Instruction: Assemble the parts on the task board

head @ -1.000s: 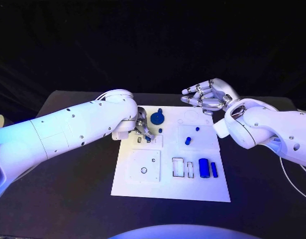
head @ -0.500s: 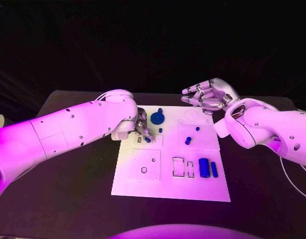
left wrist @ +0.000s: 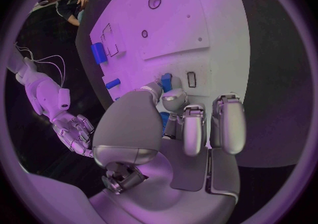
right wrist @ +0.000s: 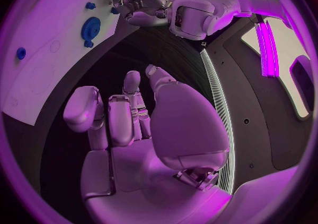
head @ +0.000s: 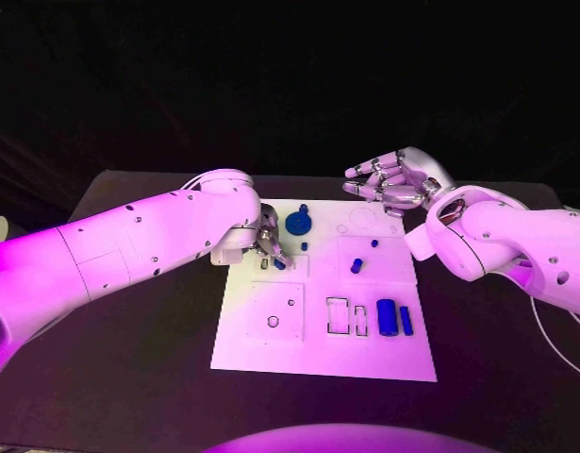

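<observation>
The board (head: 325, 326) lies in the middle of the table (head: 126, 377), its long side running away from the robot. Most of the job looks undone: a blue gear (head: 298, 224) sits near the far edge, a small peg (head: 356, 267) stands mid-board, and two blue blocks (head: 396, 318) lie side by side toward the near right, just beside two rectangular slots (head: 347, 317) that appear unfilled. The square plate at near left, with its round hole (head: 272, 322), also has nothing in it.

The left hand (head: 268, 243) is above the board's left edge, near the gear. In the left wrist view its fingertips (left wrist: 174, 96) close on a small blue part (left wrist: 166, 81) and hold it beside a little rectangular recess (left wrist: 191, 79). Whether the part is seated, only resting there or still held clear of the board I cannot tell, as the fingers cover most of it. By my reading this is the one insertion under way, with the blocks, peg and gear left to do.

The right hand (head: 391, 182) hovers past the board's far right corner, fingers loosely curled and apart, holding nothing.

Against the frame half a second earlier, nothing has visibly moved: both hands and all the parts sit in the same places.
</observation>
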`<act>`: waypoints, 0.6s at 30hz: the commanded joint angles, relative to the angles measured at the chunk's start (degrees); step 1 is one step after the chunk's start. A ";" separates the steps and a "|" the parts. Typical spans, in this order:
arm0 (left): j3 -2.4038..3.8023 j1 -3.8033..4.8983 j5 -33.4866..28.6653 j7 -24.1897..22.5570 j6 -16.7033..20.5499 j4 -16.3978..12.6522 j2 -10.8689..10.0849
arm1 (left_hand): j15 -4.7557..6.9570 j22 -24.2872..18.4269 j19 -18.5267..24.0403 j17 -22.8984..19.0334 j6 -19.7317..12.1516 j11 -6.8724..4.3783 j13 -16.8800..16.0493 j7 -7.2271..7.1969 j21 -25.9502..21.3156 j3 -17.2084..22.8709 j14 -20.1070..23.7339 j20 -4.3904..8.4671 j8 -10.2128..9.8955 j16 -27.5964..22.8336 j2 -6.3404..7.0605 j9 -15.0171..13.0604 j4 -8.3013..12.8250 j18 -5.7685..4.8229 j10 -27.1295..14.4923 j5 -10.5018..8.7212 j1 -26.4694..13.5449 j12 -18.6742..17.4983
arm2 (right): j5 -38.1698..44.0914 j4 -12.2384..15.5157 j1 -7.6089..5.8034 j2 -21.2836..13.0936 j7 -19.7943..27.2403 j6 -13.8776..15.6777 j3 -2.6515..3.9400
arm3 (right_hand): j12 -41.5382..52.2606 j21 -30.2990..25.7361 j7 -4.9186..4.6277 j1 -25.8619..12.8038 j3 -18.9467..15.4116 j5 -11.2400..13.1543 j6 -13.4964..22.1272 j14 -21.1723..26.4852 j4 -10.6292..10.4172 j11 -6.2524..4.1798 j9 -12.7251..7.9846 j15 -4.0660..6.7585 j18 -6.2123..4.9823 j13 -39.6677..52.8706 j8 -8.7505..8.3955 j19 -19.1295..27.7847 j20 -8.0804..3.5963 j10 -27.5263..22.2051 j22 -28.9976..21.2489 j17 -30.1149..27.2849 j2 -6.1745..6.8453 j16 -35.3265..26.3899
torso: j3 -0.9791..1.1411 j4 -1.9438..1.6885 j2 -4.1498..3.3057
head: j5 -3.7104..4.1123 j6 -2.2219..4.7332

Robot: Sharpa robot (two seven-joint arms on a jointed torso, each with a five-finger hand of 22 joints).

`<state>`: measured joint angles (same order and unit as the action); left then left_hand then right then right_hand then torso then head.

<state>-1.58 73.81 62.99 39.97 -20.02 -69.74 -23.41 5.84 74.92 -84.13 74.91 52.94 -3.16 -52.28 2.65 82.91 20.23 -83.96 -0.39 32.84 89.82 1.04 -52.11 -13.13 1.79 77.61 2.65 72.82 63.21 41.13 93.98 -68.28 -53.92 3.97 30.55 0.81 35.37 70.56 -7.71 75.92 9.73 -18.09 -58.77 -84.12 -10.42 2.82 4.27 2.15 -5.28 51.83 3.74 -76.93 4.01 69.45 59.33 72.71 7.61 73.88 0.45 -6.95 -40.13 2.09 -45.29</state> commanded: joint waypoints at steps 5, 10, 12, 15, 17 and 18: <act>-0.12 -0.26 0.65 4.56 -0.71 0.52 0.26 | 0.30 10.49 -3.54 15.09 2.52 -0.11 0.01 -2.03 0.09 7.57 -6.04 0.30 0.20 0.18 -0.53 0.04 7.32 -0.10 0.25 0.20 -0.06 0.10 | 0.56 0.10 0.07 0.03 0.44 -0.78 0.00 | 0.30 -0.37 0.15 -0.19 -0.36 -0.33 -0.27 -1.86 0.12 -0.38 0.07 -0.25 -0.81 -0.09 0.29 0.03 0.07 -0.22 -0.05 0.10 -0.29 -0.15 | 0.03 -0.04 0.00 | 0.17 -0.14; -0.16 -0.34 1.57 4.52 -0.06 0.42 0.35 | 0.30 10.49 -3.54 15.09 2.52 -0.11 -0.09 -2.03 0.09 7.59 -6.04 0.30 0.20 0.18 -0.52 0.02 7.33 -0.10 0.28 0.20 -0.08 0.17 | 0.56 0.14 0.08 0.03 0.50 -0.77 0.00 | 0.30 -0.37 0.15 -0.19 -0.36 -0.33 -0.27 -1.86 0.12 -0.38 0.07 -0.25 -0.81 -0.09 0.29 0.03 0.07 -0.22 -0.05 0.10 -0.29 -0.15 | 0.04 -0.01 0.03 | 0.24 -0.23; -0.17 -0.40 2.00 4.49 0.35 0.32 0.33 | 0.30 10.49 -3.54 15.09 2.52 -0.11 -0.09 -2.03 0.09 7.59 -6.04 0.30 0.20 0.18 -0.52 0.02 7.33 -0.10 0.28 0.20 -0.08 0.17 | 0.56 0.14 0.08 0.03 0.53 -0.77 0.00 | 0.30 -0.37 0.15 -0.19 -0.36 -0.33 -0.27 -1.86 0.12 -0.38 0.07 -0.25 -0.81 -0.09 0.29 0.03 0.07 -0.22 -0.05 0.10 -0.29 -0.15 | 0.03 0.00 0.02 | 0.24 -0.21; -0.17 -0.45 2.33 4.44 0.99 0.09 0.27 | 0.32 10.55 -3.58 15.09 2.53 -0.12 -0.13 -2.05 0.18 7.71 -6.04 0.31 0.22 0.18 -0.53 -0.07 7.36 -0.12 0.30 0.21 -0.13 0.20 | 0.56 0.14 0.09 0.03 0.56 -0.77 0.00 | 0.30 -0.37 0.15 -0.19 -0.36 -0.33 -0.27 -1.86 0.12 -0.38 0.07 -0.25 -0.81 -0.09 0.29 0.03 0.07 -0.22 -0.05 0.10 -0.29 -0.15 | 0.02 0.02 0.01 | 0.24 -0.22; -0.18 -0.48 2.47 4.39 1.54 -0.16 0.19 | 0.33 10.60 -3.60 15.09 2.53 -0.14 -0.06 -2.06 0.25 7.81 -6.04 0.32 0.24 0.18 -0.53 -0.15 7.42 -0.14 0.30 0.21 -0.13 0.16 | 0.56 0.15 0.09 0.02 0.58 -0.79 0.00 | 0.30 -0.37 0.15 -0.19 -0.36 -0.33 -0.27 -1.86 0.12 -0.38 0.07 -0.25 -0.81 -0.09 0.29 0.03 0.07 -0.22 -0.05 0.10 -0.29 -0.15 | 0.06 0.01 0.04 | 0.24 -0.25; -0.18 -0.50 2.53 4.37 1.86 -0.32 0.14 | 0.33 10.60 -3.60 15.09 2.53 -0.14 -0.06 -2.07 0.25 7.82 -6.04 0.32 0.24 0.18 -0.53 -0.15 7.42 -0.14 0.30 0.21 -0.13 0.16 | 0.56 0.15 0.10 0.02 0.58 -0.80 0.00 | 0.30 -0.37 0.15 -0.19 -0.36 -0.33 -0.27 -1.86 0.12 -0.38 0.07 -0.25 -0.81 -0.09 0.29 0.03 0.07 -0.22 -0.05 0.10 -0.29 -0.15 | 0.06 0.01 0.04 | 0.24 -0.27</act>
<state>-1.59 73.59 64.20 39.87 -19.27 -69.85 -23.26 5.84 74.91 -84.13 74.91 52.94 -3.17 -52.35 2.65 82.91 20.24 -83.96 -0.39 32.77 89.82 1.04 -52.13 -13.11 1.79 77.81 2.59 72.82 63.21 41.15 94.04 -68.24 -53.93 4.03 30.50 0.81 35.37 70.56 -7.71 75.92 9.73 -18.09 -58.77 -84.12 -10.42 2.82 4.26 2.15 -5.28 51.83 3.74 -76.93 4.01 69.45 59.33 72.71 7.61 73.88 0.48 -6.95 -40.12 2.31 -45.52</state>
